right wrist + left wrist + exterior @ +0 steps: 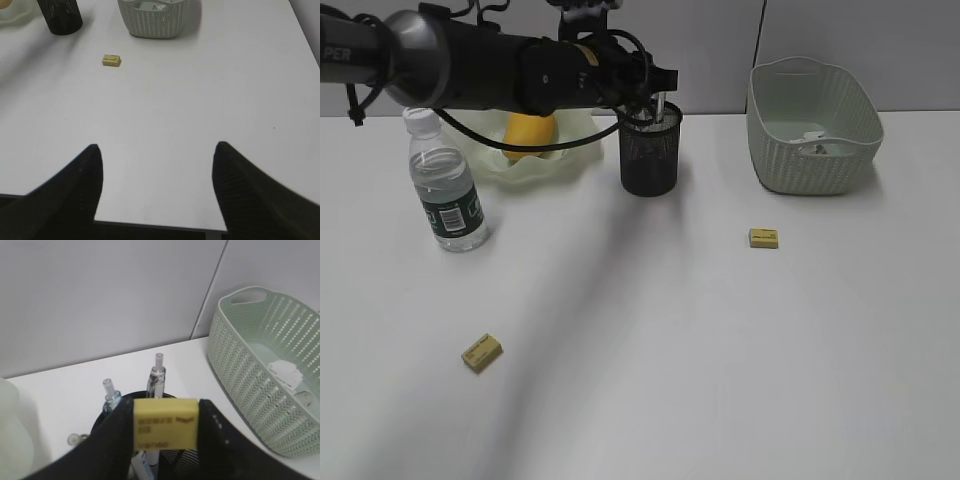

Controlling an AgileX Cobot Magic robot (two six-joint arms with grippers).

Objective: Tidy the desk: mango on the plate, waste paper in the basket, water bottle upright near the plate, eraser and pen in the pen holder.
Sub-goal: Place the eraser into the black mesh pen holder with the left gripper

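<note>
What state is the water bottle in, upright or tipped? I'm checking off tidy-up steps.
Upright. The water bottle stands on its base on the desk, white cap on top, just left of the plate.

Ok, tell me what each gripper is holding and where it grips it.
The left gripper pinches a yellow eraser by its two short ends, above the pen holder. The right gripper is open and holds nothing.

Mango [528,131] half hidden behind left arm; pen holder [172,457] cut off at bottom edge, behind eraser [165,423].
</note>
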